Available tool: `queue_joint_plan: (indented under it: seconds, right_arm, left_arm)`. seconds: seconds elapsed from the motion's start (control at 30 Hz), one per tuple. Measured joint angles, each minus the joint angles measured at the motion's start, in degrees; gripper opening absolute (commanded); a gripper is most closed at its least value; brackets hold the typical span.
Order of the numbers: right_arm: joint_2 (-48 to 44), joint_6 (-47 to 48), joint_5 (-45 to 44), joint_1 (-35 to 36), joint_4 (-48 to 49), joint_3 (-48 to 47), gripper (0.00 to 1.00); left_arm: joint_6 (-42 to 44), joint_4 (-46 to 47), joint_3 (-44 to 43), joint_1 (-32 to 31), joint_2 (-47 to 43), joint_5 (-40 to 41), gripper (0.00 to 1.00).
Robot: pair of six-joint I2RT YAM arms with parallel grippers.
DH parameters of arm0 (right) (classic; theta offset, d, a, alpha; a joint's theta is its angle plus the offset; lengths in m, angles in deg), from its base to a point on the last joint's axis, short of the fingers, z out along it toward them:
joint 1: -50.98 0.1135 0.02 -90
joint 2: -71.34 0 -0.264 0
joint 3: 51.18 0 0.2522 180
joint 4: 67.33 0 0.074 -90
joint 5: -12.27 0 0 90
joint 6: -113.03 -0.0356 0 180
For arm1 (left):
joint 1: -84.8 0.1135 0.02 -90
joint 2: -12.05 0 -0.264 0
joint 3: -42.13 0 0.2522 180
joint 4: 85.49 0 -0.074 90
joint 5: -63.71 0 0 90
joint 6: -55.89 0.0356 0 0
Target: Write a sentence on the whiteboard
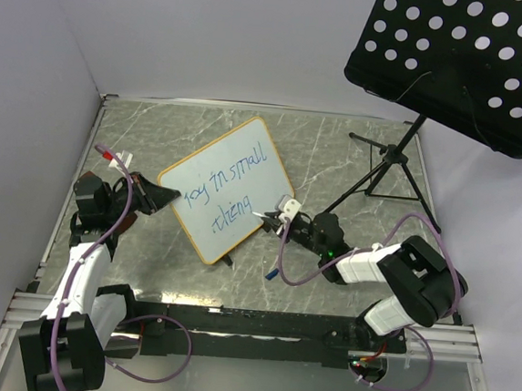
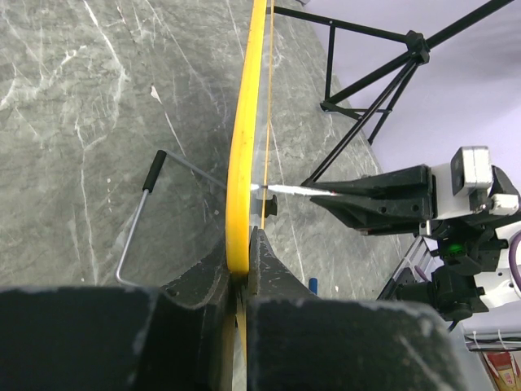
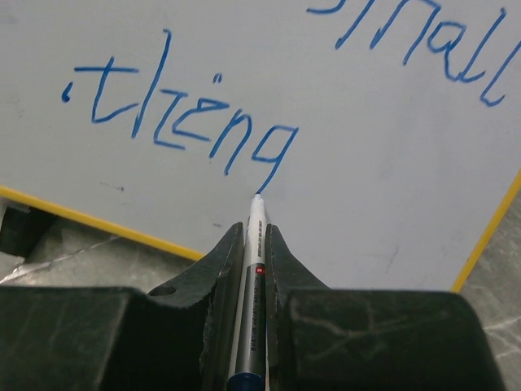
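Your left pincer (image 1: 163,195) was pressed shut on the orange-framed edge of the whiteboard (image 1: 205,230), which stood propped on the grey marbled counter (image 1: 337,156) between the two arms, well apart from the black music stand (image 1: 465,58). Your right pincer (image 3: 254,236) was pinching a marker (image 3: 248,277) lengthwise between its fingers, with the tip touching the board just under the tail of the "g". The sentence (image 1: 233,182) ran in thin blue handwriting across two lines, reading roughly "joy in small" above "thing".
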Motion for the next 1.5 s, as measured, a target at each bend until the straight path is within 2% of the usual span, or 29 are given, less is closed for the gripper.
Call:
queue_joint_plan:
  seconds: [0.67,1.03,1.5]
  right_arm:
    - [-2.4,-1.5,0.7,2.9,-3.4,-0.7,0.00]
    - [-5.2,-3.3,0.1,-2.3,-4.1,-2.7,0.00]
    - [0.1,-3.7,-1.1,-3.4,-4.2,-6.9,0.00]
  left_arm:
    - [0.0,0.0,0.0,0.0,0.0,-0.1,0.01]
    - [0.0,0.0,0.0,0.0,0.0,-0.1,0.01]
    - [0.0,0.0,0.0,0.0,0.0,-0.2,0.01]
